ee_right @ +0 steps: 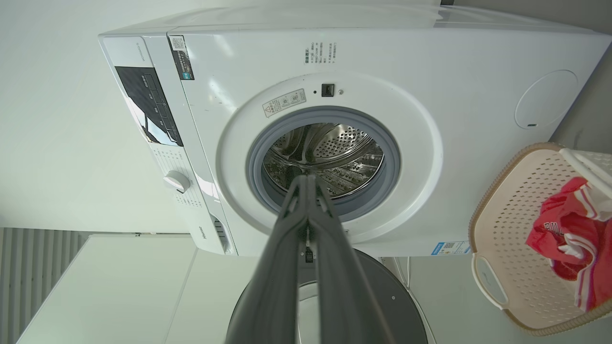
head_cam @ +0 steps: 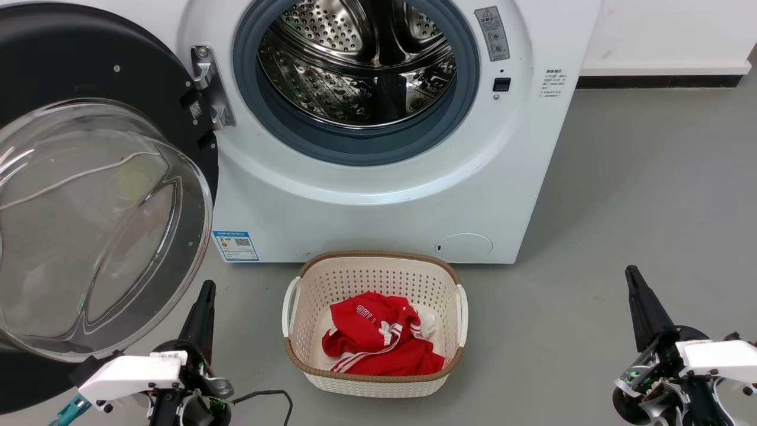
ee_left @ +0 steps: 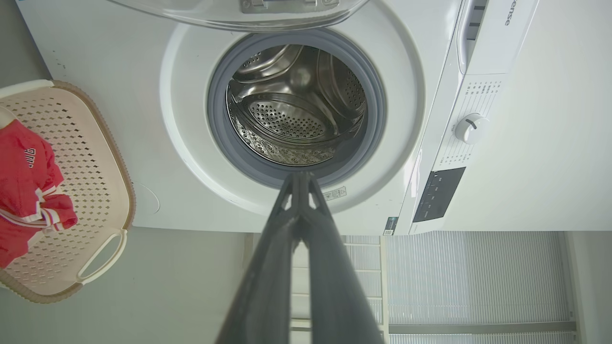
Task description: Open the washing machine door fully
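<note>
door first: the washing machine door [head_cam: 89,225] stood wide open at your left. it hung from the metal hinge [head_cam: 208,83] on the left side of the washing machine [head_cam: 366,219], and its clear glass bowl bulged toward the head camera. the steel drum [head_cam: 355,65] and the grey gasket [head_cam: 284,130] lay fully exposed.

you had the left end effector [head_cam: 206,290] low at the lower left of the head view, just beside the bottom rim of the glass bowl; whether it touched the rim could not be told. its two dark fingers were pressed together and gripped nothing. in the left wrist view the left end effector [ee_left: 300,177] showed its tips meeting in front of the gasket's edge.

your right end effector [head_cam: 631,275] sat at the lower right over the grey floor [head_cam: 621,195], well apart from the machine. it too was closed tip to tip and empty, and the right wrist view [ee_right: 306,180] showed the same.

between the two, a cream basket [head_cam: 307,355] stood on the floor just in front of the machine, with a red garment [head_cam: 378,343] inside. the blue label [head_cam: 235,245] sat low on the front at the left and the round cap [head_cam: 464,245] low at the right.
</note>
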`<state>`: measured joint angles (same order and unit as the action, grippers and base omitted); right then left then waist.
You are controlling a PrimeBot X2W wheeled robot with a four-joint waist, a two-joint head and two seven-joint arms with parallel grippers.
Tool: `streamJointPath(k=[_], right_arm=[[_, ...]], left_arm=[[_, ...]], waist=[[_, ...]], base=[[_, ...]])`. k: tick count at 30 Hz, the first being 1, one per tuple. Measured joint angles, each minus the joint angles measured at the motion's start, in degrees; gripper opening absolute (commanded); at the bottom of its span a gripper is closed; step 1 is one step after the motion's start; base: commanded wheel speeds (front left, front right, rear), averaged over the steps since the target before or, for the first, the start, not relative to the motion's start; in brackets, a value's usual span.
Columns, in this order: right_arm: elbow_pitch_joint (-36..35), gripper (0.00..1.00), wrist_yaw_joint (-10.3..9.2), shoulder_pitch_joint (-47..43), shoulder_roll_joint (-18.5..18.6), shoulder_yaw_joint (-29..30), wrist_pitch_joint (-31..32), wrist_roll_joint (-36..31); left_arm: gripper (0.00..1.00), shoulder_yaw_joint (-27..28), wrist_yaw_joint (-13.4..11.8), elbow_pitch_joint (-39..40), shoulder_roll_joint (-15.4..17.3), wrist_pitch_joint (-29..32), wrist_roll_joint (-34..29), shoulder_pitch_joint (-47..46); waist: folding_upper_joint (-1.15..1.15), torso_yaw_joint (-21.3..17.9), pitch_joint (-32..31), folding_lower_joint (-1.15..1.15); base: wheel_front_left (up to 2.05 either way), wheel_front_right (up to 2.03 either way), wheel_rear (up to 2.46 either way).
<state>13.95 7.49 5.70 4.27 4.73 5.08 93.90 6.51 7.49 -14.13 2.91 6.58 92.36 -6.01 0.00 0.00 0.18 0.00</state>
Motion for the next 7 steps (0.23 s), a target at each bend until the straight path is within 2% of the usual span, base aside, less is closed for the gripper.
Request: streamJointPath(k=[7], right_arm=[[0.0,0.0,0.0,0.0,-0.1,0.2,0.0,-0.1]], left_arm=[[0.0,0.0,0.0,0.0,0.0,0.0,0.0,0.0]], waist=[[0.0,0.0,0.0,0.0]], base=[[0.0,0.0,0.0]])
